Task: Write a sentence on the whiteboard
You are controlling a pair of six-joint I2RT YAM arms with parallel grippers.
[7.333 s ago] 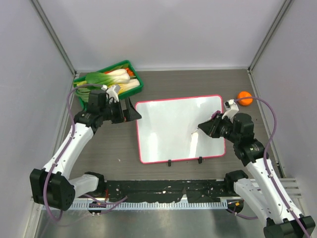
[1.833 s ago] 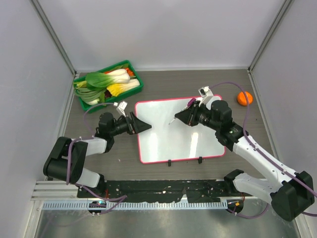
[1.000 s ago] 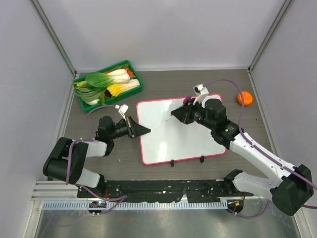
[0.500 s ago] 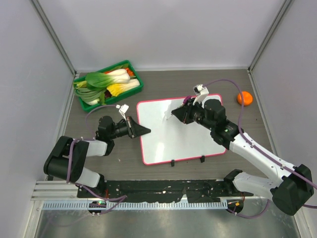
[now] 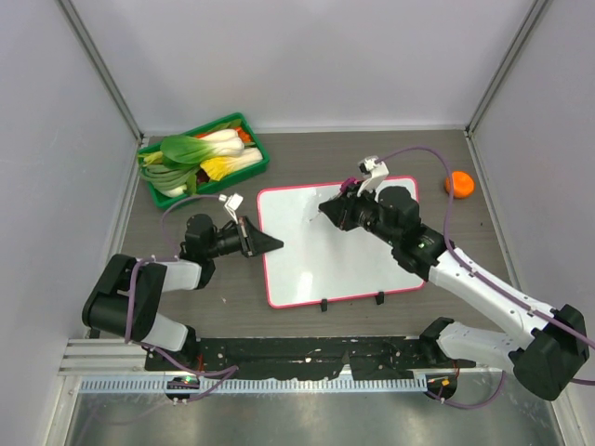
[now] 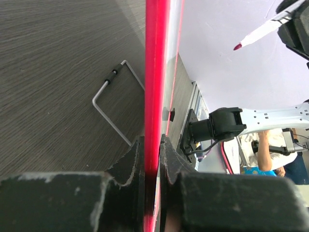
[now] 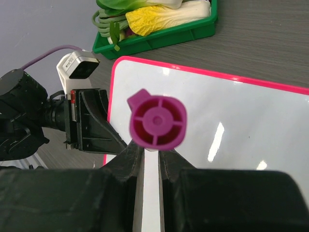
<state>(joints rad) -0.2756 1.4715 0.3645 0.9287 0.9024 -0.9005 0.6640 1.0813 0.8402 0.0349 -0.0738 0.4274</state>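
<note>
Whiteboard clamped at its left edge, marker held over its upper part

Whiteboard (image 5: 316, 265) stands propped at a slant on the dark wood-grain counter (image 5: 390, 153), near the middle, its pink-red frame turned slightly askew and its two small black feet at the near edge. The left end effector (image 5: 265, 244) reaches in low from the left, and its fingers are closed together on the frame of the board's left edge. In the left wrist view the red rim runs straight up between the two dark fingers. A thin bent metal wire (image 6: 112, 99) stand props the board up from behind.

The right end effector (image 5: 333, 212) hangs over the upper middle of the board, its fingers pressed tight around a marker (image 7: 157, 119). The marker's purple back end faces the right wrist camera, while its coloured tip shows in the left wrist view, pointing down toward the white surface. The tip does not touch the board.

A green tray (image 5: 258, 165) of leafy vegetables sits at the far left corner, well apart from the board. A small orange object (image 5: 458, 184) rests on the counter near the board's far right corner.
</note>
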